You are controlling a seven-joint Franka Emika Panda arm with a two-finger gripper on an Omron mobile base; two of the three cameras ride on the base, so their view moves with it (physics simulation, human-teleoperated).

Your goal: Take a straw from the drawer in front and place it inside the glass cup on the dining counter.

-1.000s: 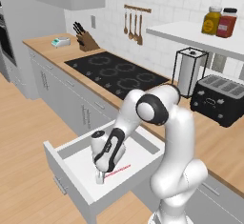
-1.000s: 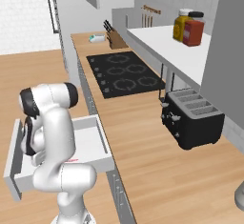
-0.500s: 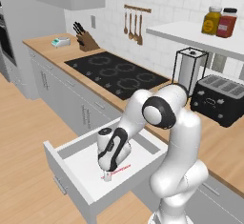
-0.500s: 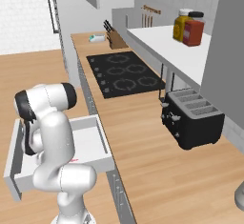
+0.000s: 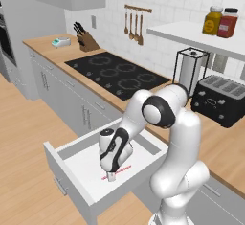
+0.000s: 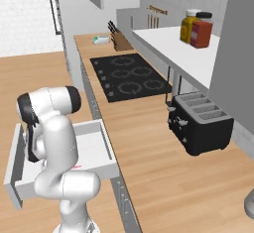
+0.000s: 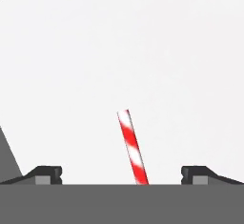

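The drawer point(image 5: 79, 164) stands pulled out below the wall counter, its white inside showing. The straw point(image 5: 123, 170), thin with red and white stripes, lies flat on the drawer floor. My gripper point(image 5: 111, 176) points down into the drawer right over the straw and is open. In the hand view the straw point(image 7: 131, 147) runs up from the bottom edge between the two spread fingertips point(image 7: 45, 174), with nothing gripped. From the right base view the drawer point(image 6: 107, 143) sits behind my arm, and a bit of the straw point(image 6: 76, 167) peeks out. The glass cup and the dining counter are out of view.
The wall counter carries a black hob point(image 5: 117, 71), a knife block point(image 5: 86, 41), a paper towel holder point(image 5: 189, 71) and a black toaster point(image 5: 222, 99). Two jars point(image 5: 220, 22) stand on a white shelf above. Wooden floor lies to the left of the drawer.
The hand has moved sideways along the straw toward the counter, at about the same height. The jaws have stayed wide apart.
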